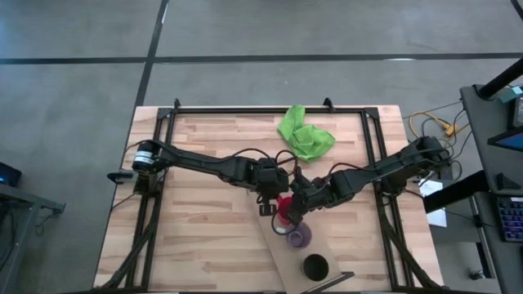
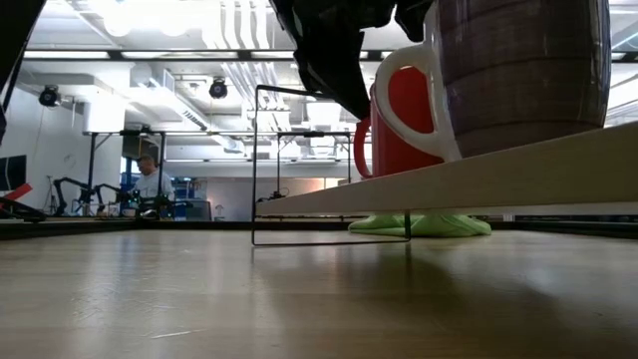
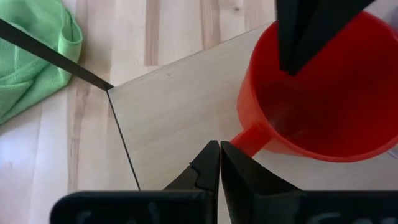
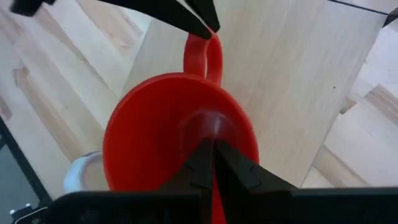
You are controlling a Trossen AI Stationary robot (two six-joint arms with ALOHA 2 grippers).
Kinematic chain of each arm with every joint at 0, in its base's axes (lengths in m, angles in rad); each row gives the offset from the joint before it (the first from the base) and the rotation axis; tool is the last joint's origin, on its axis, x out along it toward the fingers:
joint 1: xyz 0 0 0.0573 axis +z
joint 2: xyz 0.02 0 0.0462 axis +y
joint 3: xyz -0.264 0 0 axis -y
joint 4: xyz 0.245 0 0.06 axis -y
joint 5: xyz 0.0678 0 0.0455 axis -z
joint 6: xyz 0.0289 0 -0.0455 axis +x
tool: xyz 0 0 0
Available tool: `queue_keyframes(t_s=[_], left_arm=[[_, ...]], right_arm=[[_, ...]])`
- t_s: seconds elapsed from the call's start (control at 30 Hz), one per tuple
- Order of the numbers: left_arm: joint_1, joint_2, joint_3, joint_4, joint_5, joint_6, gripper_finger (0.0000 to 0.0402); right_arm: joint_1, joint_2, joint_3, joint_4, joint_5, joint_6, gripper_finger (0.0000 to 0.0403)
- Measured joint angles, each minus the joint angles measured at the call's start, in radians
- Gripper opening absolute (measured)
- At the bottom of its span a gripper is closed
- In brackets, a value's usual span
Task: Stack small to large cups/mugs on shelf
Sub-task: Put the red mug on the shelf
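- the red plastic cup with a loop handle (image 1: 283,207) stands upright on the long pale wooden shelf plank (image 1: 323,245), near the plank's end that lies toward the middle of the table.
- the purple cup with a white handle (image 1: 298,236) stands just beside the red one on the same plank, and the black round cup (image 1: 315,265) sits farther along it, apart from the other two.
- in the low view the red cup (image 2: 399,120) and the purple cup (image 2: 523,70) stand side by side on the raised plank (image 2: 469,179), whose thin dark wire leg (image 2: 329,242) reaches the table.
- the right gripper (image 4: 214,163) is pinched closed over the red cup's opening (image 4: 180,130), its two fingertips together.
- the left gripper (image 3: 220,163) has its two fingers pressed together with nothing between them; its tips are right at the red cup's handle (image 3: 252,134), though i cannot tell whether they touch it.
- from above, both dark arms meet over the red cup at the middle of the slatted light-wood tabletop (image 1: 196,237).
- a crumpled bright green cloth (image 1: 304,133) lies on the table beyond the plank, well apart from the cups.
- far off in the room behind the table, a person (image 2: 150,179) is seen at a bench.
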State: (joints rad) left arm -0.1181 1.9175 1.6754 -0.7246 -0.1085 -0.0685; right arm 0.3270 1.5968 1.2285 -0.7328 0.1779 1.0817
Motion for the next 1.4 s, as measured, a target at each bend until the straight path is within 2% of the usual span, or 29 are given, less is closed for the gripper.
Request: queue_keyframes(t_s=[0.67,1.4], left_arm=[[0.0,-0.001,-0.039,0.008,0.028,-0.031,0.0],[-0.009,-0.072,-0.025,-0.002,0.026,-0.033,0.0]], right_arm=[[-0.009,0.002,-0.001,-0.017,0.035,-0.016,0.0008],[-0.056,0.002,-0.002,0.005,0.058,-0.089,0.0008]])
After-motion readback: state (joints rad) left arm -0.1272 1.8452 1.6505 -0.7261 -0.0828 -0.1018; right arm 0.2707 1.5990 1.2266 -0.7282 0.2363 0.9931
